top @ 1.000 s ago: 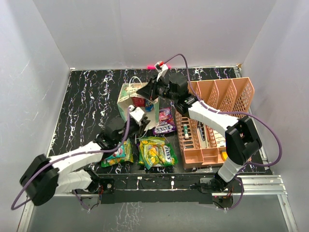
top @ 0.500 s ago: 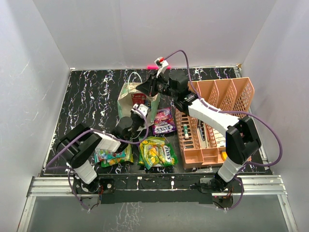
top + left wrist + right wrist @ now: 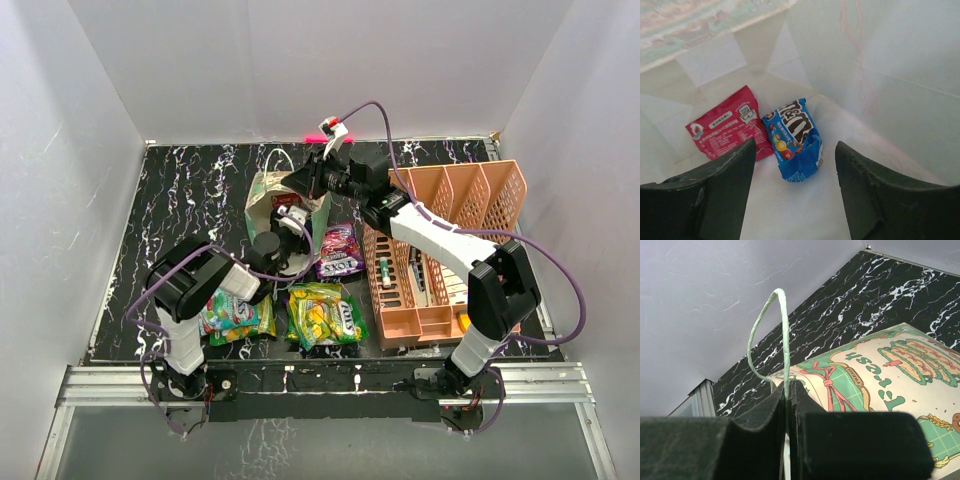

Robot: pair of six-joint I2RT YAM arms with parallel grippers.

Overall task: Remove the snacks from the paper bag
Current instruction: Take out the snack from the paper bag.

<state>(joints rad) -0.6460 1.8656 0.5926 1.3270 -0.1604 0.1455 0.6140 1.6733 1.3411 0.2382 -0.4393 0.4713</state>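
Now my left gripper [image 3: 794, 152] is inside the paper bag [image 3: 880, 75]; before, it was just outside, fingers closer together. They are wide open, holding nothing. My right gripper [image 3: 788, 395] pinches the cord handle [image 3: 783, 325] tight. The blue packet [image 3: 792, 137] and red packet [image 3: 727, 129] lie on the bag's floor. They look light, crinkly and slippery, I think. I should grab blue across its middle.

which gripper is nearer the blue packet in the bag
Left gripper: open, just over the blue packet inside the paper bag. Right gripper pinches its cord handle above.
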